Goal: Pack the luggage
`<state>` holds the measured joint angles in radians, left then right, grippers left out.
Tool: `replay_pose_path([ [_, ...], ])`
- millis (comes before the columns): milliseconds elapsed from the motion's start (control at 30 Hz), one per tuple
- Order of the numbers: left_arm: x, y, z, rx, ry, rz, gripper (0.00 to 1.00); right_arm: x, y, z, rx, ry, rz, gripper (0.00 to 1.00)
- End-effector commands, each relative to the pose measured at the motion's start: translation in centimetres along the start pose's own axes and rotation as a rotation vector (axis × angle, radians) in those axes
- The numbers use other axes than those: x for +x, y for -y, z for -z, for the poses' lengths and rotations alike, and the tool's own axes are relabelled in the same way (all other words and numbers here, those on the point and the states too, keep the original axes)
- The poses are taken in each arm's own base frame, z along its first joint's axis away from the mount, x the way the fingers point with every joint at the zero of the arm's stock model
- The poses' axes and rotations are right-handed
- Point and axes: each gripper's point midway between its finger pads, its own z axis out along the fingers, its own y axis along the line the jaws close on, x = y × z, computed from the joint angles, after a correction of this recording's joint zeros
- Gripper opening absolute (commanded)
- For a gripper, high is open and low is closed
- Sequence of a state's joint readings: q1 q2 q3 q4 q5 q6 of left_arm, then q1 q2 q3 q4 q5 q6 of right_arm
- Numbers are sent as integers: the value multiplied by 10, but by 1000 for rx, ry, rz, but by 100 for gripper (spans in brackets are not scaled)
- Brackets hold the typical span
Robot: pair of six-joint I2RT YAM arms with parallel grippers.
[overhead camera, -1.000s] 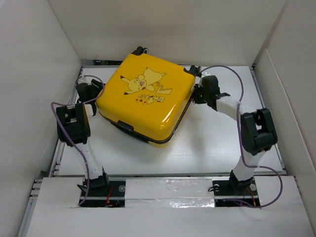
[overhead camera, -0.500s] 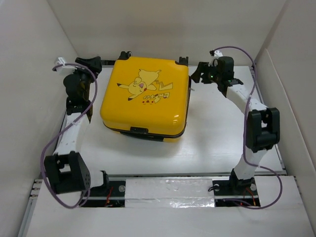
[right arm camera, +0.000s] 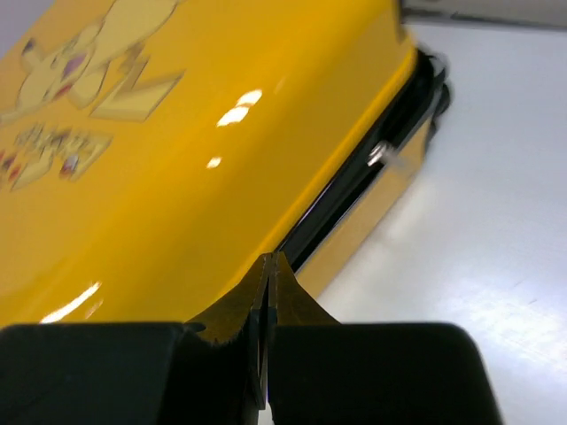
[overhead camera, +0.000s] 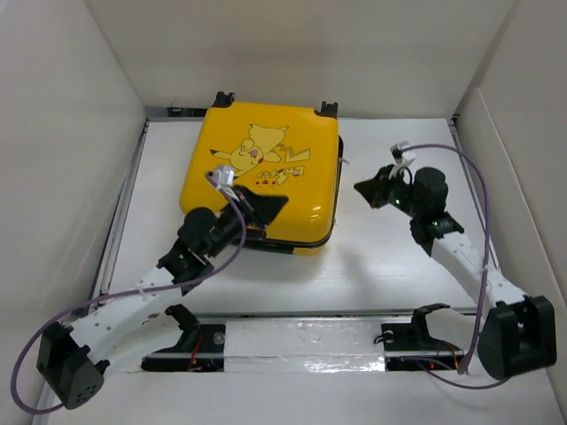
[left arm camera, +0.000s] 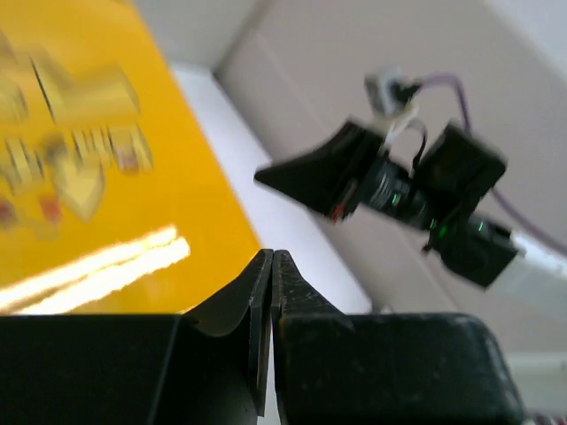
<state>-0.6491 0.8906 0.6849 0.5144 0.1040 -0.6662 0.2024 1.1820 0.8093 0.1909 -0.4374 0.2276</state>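
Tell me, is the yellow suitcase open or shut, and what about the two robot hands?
luggage: closed, lying flat, Pikachu side up.
left gripper: shut, holding nothing, over the luggage's near edge.
right gripper: shut, holding nothing, beside the luggage's right side.

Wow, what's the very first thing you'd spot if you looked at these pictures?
The bright yellow suitcase jumps out first, lying closed at the far middle of the white table with a Pikachu cartoon on top. Next come two black claws: the left gripper hangs over the suitcase's near edge, and the right gripper points at its right side, both pinched shut.
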Motion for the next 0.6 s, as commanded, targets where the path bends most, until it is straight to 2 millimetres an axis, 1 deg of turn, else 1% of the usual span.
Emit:
replay_pose_path([
  [0,44,7,33,15,-67,5,0,8,-33,26,-129,79,69,0],
  [33,56,4,39,-8,-80,31,0,19,-42,32,-174,70,71,0],
  [67,83,-11,50,-54,-137,40,0,43,-42,37,-178,35,57,0],
  [100,89,-18,56,-98,-121,51,0,50,-42,41,-182,28,61,0],
  [133,112,-10,66,-82,-170,70,0,55,-48,45,-208,27,87,2],
  [167,136,-25,78,-141,-211,108,0,68,-45,47,-205,9,85,4],
  [200,138,-37,84,-205,-166,128,6,73,-47,46,-212,5,85,8],
  [233,147,-41,91,-232,-171,159,14,78,-54,46,-245,-7,86,19],
  [267,170,-53,106,-272,-214,166,20,78,-57,45,-266,-3,112,27],
  [300,166,-60,109,-319,-159,245,35,78,-65,43,-290,-4,130,31],
  [333,171,-65,114,-336,-157,268,41,77,-65,39,-277,-4,141,34],
  [367,179,-78,120,-376,-167,275,45,81,-63,36,-272,-23,157,35],
  [400,179,-82,122,-396,-151,304,51,79,-64,33,-272,-17,174,36],
  [433,180,-86,123,-408,-146,308,53,83,-62,30,-264,-18,183,38],
  [467,182,-94,125,-433,-139,309,55,79,-62,27,-269,13,211,38],
  [500,180,-98,124,-446,-124,311,57,87,-62,21,-283,-2,213,38],
  [533,178,-101,123,-449,-117,295,58,91,-61,18,-290,-6,219,39],
  [567,175,-102,120,-453,-104,297,59,87,-63,14,-308,17,243,40],
])
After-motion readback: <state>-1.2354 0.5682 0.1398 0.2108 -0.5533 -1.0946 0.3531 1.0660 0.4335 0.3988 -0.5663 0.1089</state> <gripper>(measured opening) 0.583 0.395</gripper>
